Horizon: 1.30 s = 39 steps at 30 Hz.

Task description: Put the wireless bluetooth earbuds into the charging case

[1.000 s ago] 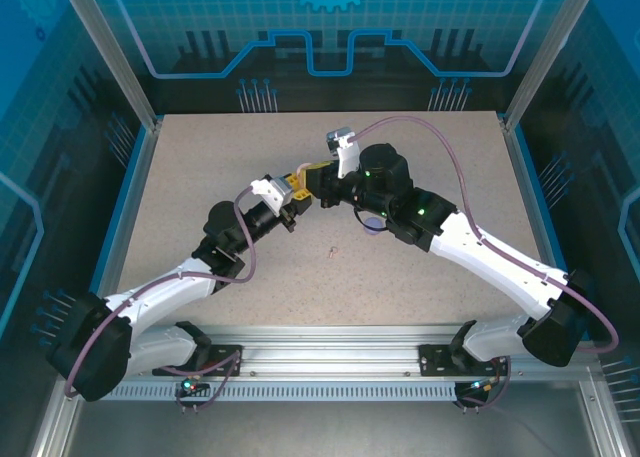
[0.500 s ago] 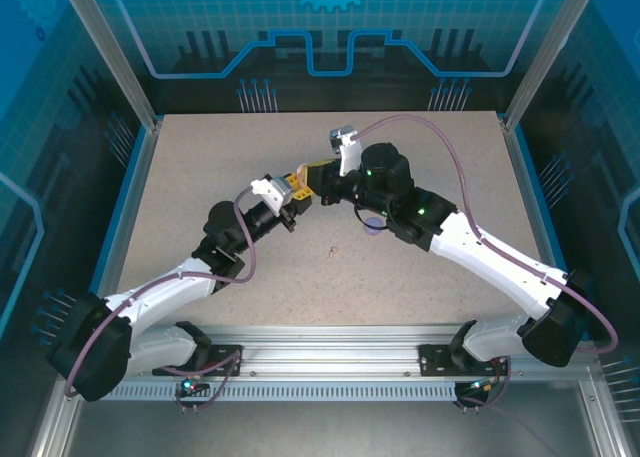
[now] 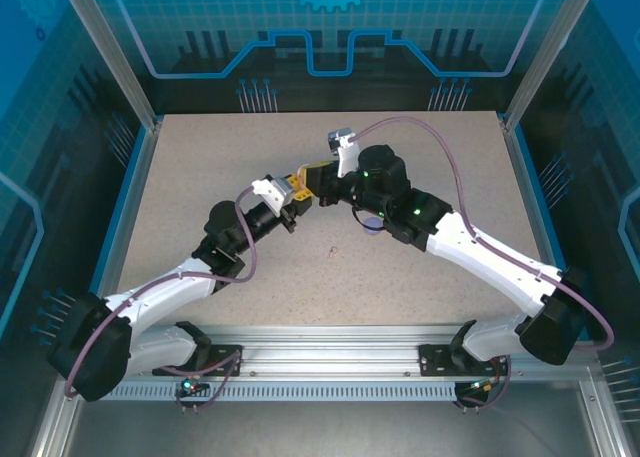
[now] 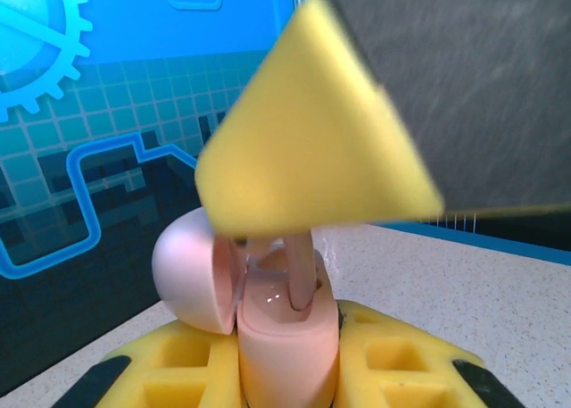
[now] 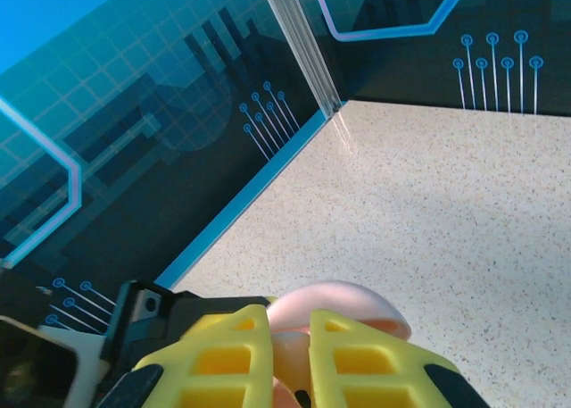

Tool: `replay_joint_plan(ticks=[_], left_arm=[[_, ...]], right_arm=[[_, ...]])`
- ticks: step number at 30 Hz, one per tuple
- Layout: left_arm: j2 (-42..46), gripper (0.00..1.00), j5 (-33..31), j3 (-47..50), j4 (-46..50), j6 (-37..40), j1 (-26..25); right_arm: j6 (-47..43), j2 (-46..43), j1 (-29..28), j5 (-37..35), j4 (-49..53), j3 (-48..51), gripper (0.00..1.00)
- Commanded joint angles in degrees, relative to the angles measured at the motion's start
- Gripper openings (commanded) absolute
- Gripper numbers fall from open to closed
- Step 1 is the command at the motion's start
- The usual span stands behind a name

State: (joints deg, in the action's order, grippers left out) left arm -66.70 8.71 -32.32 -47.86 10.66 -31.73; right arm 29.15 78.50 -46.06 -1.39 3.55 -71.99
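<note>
The left gripper clamps the open pink charging case while the right gripper – pinching a pink earbud under its tips – should press straight down, untilted.

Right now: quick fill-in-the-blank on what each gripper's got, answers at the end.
1. The left gripper is clamped on a pale ___ charging case.
2. The lid of that case stands ___.
3. The right gripper pinches a pink ___ whose stem reaches into the case.
4. On the table, a ___ round thing peeks out from under the right arm.
Missing words: pink; open; earbud; purple.
</note>
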Motion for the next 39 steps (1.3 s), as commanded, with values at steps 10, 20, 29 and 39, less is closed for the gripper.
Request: replay_joint_plan(ticks=[10, 20, 29, 39], left_arm=[[1.2, 0.0, -0.1, -2.5, -2.5, 0.6, -0.6], [1.0, 0.0, -0.3, -2.5, -2.3, 0.5, -0.5], [1.3, 0.0, -2.1, -1.1, -3.6, 0.3, -0.5], [4.6, 0.0, -7.4, 2.0, -3.8, 0.0, -0.3]], right_arm=[[-2.0, 0.0, -0.1, 0.9, 0.2, 2.1, 0.13], [-2.1, -2.6, 1.1, 1.8, 2.9, -0.2, 0.48], [2.9, -9.2, 5.4, -1.7, 11.3, -3.8, 0.6], [10.8, -4.2, 9.7, -8.3, 30.3, -1.2, 0.62]])
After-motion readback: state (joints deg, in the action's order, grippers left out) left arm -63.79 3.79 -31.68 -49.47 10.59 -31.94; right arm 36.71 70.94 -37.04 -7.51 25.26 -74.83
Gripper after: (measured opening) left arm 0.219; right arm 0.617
